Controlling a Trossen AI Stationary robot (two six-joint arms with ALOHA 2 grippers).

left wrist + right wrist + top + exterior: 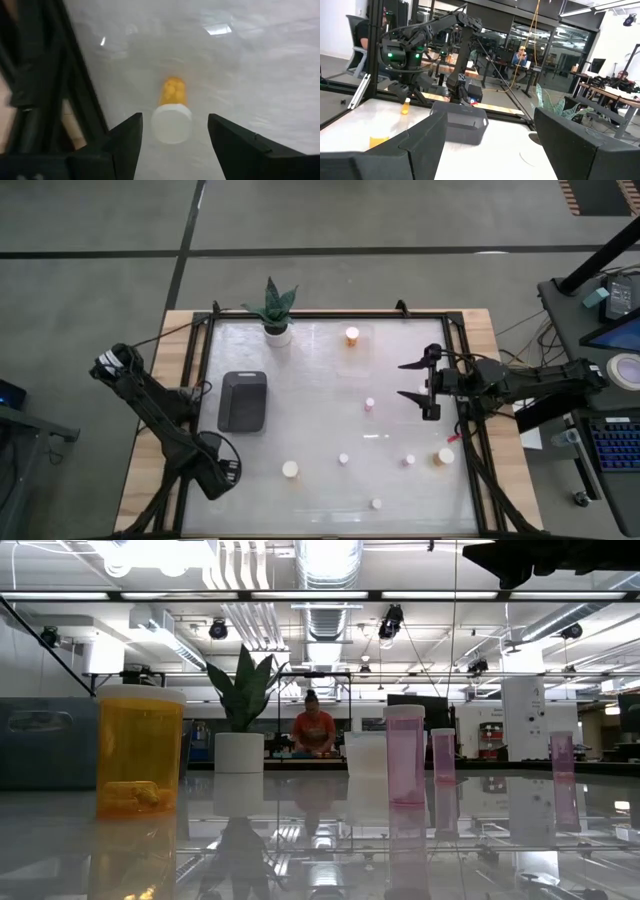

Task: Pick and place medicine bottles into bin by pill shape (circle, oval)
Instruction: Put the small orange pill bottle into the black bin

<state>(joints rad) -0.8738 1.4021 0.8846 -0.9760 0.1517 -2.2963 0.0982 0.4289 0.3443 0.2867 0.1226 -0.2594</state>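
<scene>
Several white-capped medicine bottles stand upright on the glossy table: orange ones at the far side, near left and near right, and smaller pinkish ones. The dark bin sits at the left middle. I can faintly make out the clear tray at the far middle. My left gripper is open and low at the near left. Its wrist view shows the near-left orange bottle ahead, untouched. My right gripper is open and empty, above the table's right middle.
A white pot with a green plant stands at the far edge. The table's wooden frame and black rails border it. In the low view a person sits far behind the table. Bare surface lies around the table's centre.
</scene>
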